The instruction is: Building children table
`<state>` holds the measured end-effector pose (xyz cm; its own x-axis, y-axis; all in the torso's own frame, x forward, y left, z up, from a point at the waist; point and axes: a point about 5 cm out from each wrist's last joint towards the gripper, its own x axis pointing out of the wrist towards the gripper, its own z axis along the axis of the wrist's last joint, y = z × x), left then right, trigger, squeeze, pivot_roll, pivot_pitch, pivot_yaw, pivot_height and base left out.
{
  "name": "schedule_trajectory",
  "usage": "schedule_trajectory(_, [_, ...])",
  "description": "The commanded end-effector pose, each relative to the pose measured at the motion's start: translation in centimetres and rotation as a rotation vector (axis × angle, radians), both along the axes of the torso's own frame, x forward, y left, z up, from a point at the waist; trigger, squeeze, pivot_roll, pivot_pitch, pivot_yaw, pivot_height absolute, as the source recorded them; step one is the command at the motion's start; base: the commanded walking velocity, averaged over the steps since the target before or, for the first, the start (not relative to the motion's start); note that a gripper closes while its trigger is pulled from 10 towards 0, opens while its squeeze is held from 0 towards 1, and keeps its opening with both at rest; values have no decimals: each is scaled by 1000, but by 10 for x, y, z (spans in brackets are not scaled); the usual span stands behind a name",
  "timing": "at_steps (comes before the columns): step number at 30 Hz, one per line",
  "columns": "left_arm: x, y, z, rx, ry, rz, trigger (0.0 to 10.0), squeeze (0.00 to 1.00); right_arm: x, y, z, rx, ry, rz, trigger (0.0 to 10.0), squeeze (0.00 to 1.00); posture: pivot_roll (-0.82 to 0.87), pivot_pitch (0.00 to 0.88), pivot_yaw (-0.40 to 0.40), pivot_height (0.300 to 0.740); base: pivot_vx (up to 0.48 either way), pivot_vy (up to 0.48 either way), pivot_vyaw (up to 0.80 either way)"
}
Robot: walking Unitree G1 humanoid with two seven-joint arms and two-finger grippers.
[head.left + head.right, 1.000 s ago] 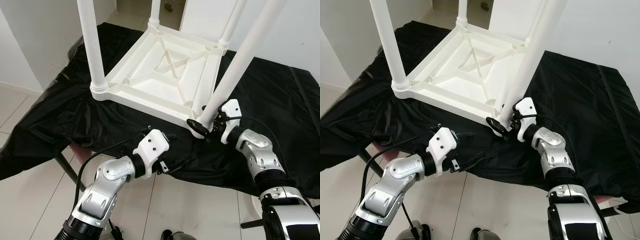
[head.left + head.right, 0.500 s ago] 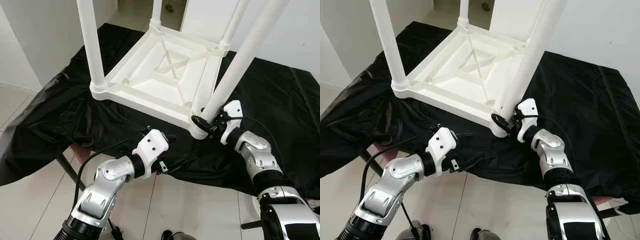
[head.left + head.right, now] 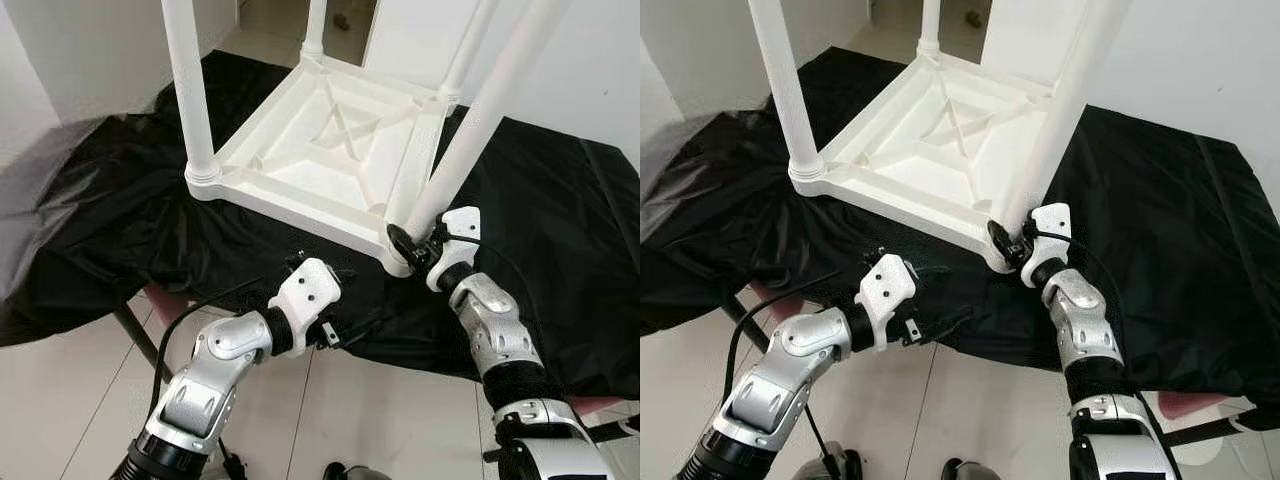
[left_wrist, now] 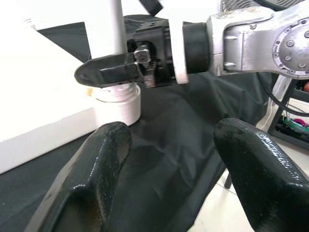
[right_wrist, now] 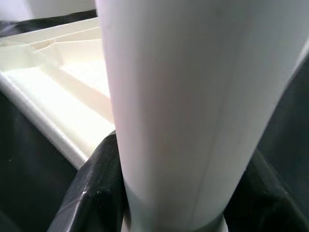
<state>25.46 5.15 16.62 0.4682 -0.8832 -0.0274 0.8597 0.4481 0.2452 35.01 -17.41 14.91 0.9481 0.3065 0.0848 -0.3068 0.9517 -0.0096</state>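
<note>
Black cloth (image 3: pixel 120 220), right gripper (image 3: pixel 410 243) clasping table leg (image 3: pixel 470 140)

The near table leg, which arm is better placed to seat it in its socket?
Right. The right pincer is clamped around the near leg just above its corner socket, while the left pincer hangs open over the black cloth, holding nothing.

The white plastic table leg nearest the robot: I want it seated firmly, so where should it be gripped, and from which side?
Low on the white plastic table leg, just above its socket collar in the upturned white tabletop. Come from the robot's side, as the right gripper does, jaws straddling the round shaft. Higher up, the upright leg has more leverage to wobble.
</note>
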Motion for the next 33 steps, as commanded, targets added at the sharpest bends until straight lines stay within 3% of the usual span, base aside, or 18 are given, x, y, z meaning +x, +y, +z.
schedule_trajectory(1, [0, -3, -2, -12, 4, 36, 10000, 0, -3, -12, -15, 6, 77, -85, 0, 0, 121, 130, -97, 740, 0, 0, 0])
schedule_trajectory(11, [-1, -6, -3, -17, 8, 27, 10000, 0, -9, 19, -19, 68, 91, -504, 0, 0, 122, 118, -98, 740, 0, 0, 0])
schedule_trajectory(19, [-3, -7, -5, -16, 14, 20, 10000, 0, -11, 48, -11, 136, 58, -547, 0, 0, 129, 113, -102, 740, 0, 0, 0])
schedule_trajectory(28, [-4, -7, -5, -17, 17, 22, 10000, 0, -13, 45, -9, 115, 48, -570, 0, 0, 128, 105, -104, 740, 0, 0, 0])
schedule_trajectory(29, [-4, -7, -6, -16, 17, 22, 10000, 0, -15, 43, -10, 107, 55, -597, 10000, 0, 128, 104, -104, 740, 0, 0, 0])
schedule_trajectory(31, [-4, -7, -6, -15, 16, 22, 10000, 0, -16, 40, -9, 94, 43, -605, 10000, 0, 126, 99, -106, 740, 0, 0, 0])
schedule_trajectory(32, [-4, -7, -6, -14, 14, 22, 10000, 0, -16, 39, -9, 87, 34, -606, 10000, 1000, 126, 99, -106, 740, 0, 0, 0])
schedule_trajectory(33, [-4, -7, -6, -14, 14, 22, 10000, 0, -16, 39, -9, 87, 34, -606, 10000, 1000, 126, 99, -106, 740, 0, 0, 0])
